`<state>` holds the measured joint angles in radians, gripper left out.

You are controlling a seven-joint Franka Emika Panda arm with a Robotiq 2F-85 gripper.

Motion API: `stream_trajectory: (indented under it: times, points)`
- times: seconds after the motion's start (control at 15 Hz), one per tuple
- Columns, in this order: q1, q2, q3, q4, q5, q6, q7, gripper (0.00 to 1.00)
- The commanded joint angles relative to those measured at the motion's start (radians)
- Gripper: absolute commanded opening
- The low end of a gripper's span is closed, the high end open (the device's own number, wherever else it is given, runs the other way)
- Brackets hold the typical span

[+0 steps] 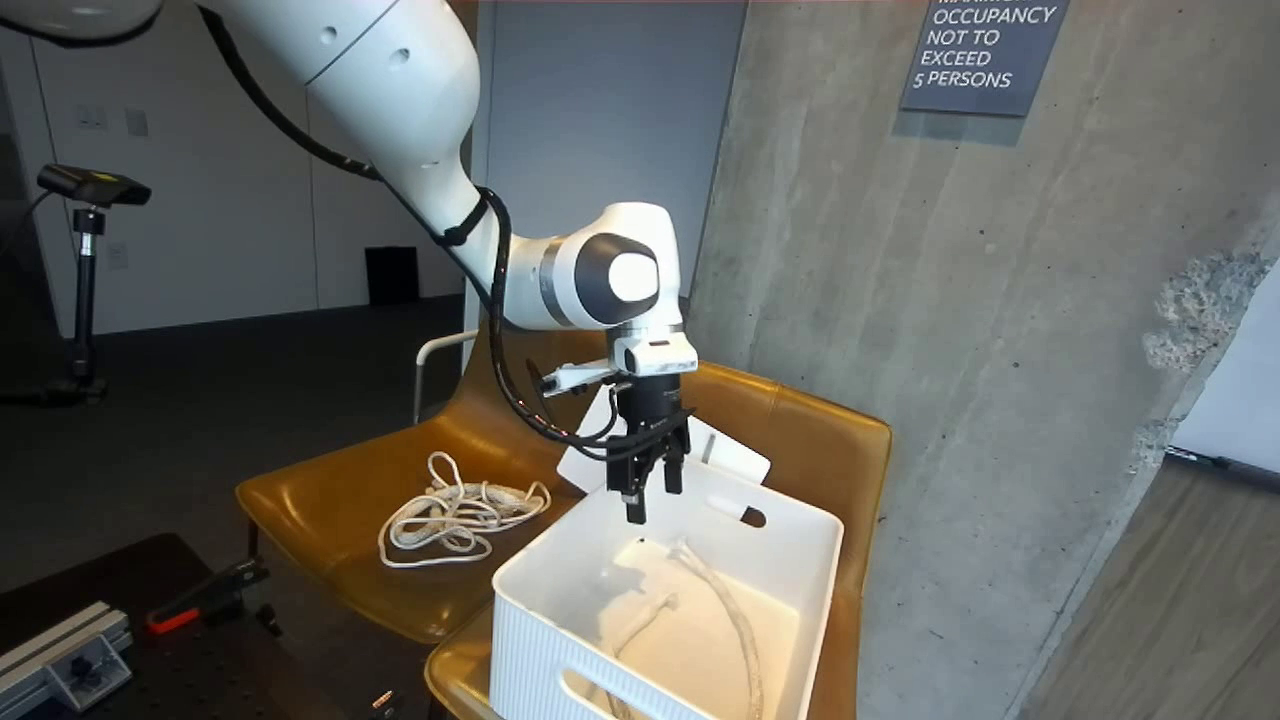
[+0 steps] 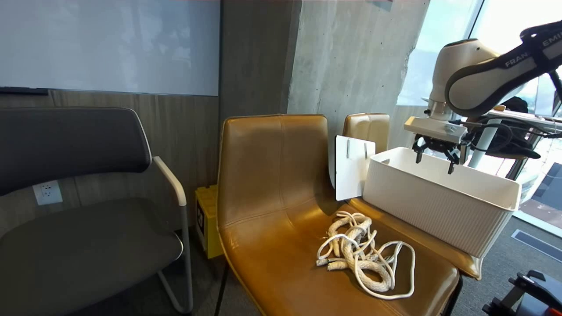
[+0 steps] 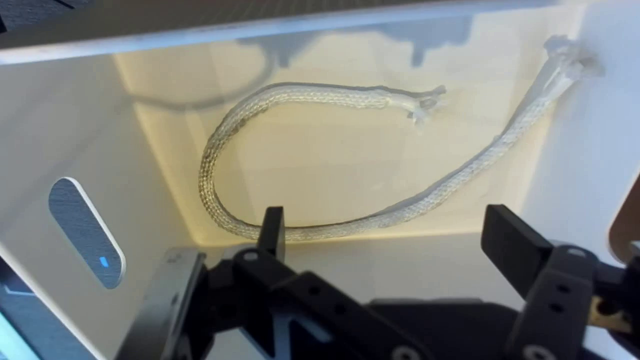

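Several loops of white rope point(image 1: 470, 518) are seen tangled on a tan chair point(image 1: 330, 488), at left in an exterior view. To their right, a white ribbed bin point(image 1: 545, 635) is overhung by the gripper point(image 1: 655, 498), its fingers point(image 3: 515, 245) spread wide above a frayed rope point(image 3: 325, 95) lying inside. Farther right, "OCCUPANCY NOT TO EXCEED 5 PERSONS" is read on a wall sign point(image 1: 985, 55); "FRAN" and "EMI" are lettered on the arm point(image 2: 522, 63), at right in an exterior view

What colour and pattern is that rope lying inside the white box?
The rope is off-white with a braided weave, best seen in the wrist view.
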<state>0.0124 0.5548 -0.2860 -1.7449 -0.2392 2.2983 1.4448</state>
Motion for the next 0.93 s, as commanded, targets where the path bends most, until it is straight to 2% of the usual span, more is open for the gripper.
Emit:
stream_trajectory:
  times: [0.0, 0.4, 0.87]
  points:
    - [-0.023, 0.086, -0.021, 0.062, 0.009, 0.044, 0.087, 1.0]
    - [-0.057, 0.229, -0.049, 0.187, 0.034, 0.031, 0.213, 1.0]
    - [-0.116, 0.321, -0.054, 0.365, 0.083, 0.005, 0.254, 1.0]
